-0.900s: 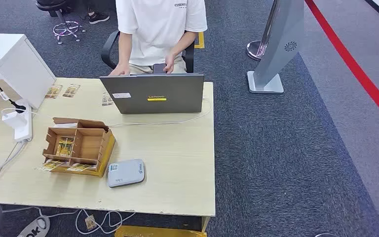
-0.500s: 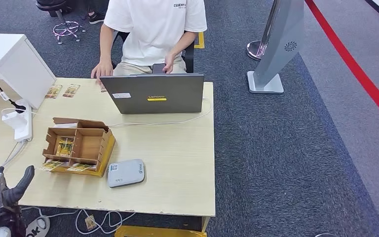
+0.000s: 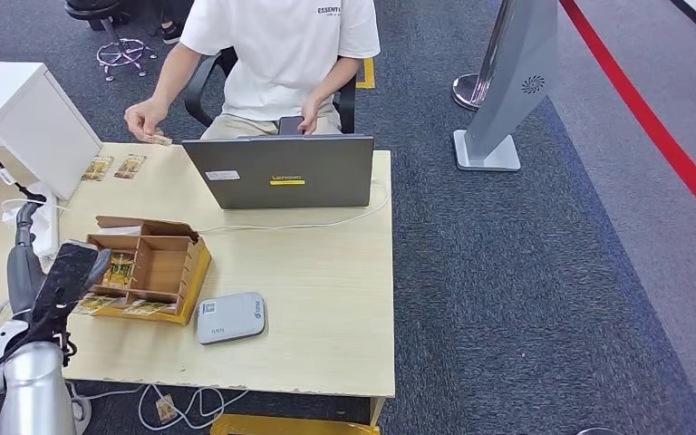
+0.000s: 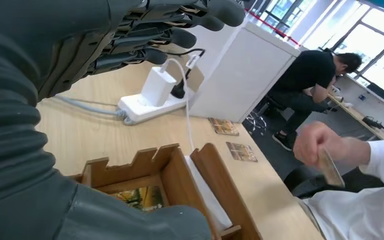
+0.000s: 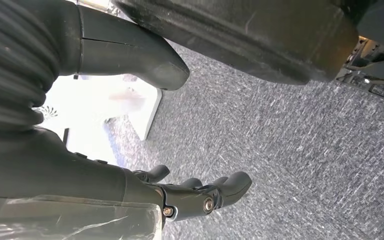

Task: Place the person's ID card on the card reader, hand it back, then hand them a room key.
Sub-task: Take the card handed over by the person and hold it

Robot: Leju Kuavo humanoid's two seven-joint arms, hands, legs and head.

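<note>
From the head view, the left hand (image 3: 59, 272) is raised over the table's (image 3: 326, 299) left edge, fingers apart and holding nothing; the ID card (image 3: 157, 140) is well apart, pinched in the person's hand (image 3: 143, 120) beyond the laptop (image 3: 281, 172). The card reader (image 3: 230, 317) lies beside the wooden organizer (image 3: 145, 267).

In the left wrist view, the card (image 4: 330, 167) sits far past the spread fingers (image 4: 180, 37).

In the right wrist view, the right hand (image 5: 180, 197) hangs over carpet, fingers loosely apart, empty.

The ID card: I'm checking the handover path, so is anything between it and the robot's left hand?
No. The card is in the person's hand above the table's far edge. The left hand is raised near the table's left side, with the open cardboard box just beside it; above that, open air.
</note>
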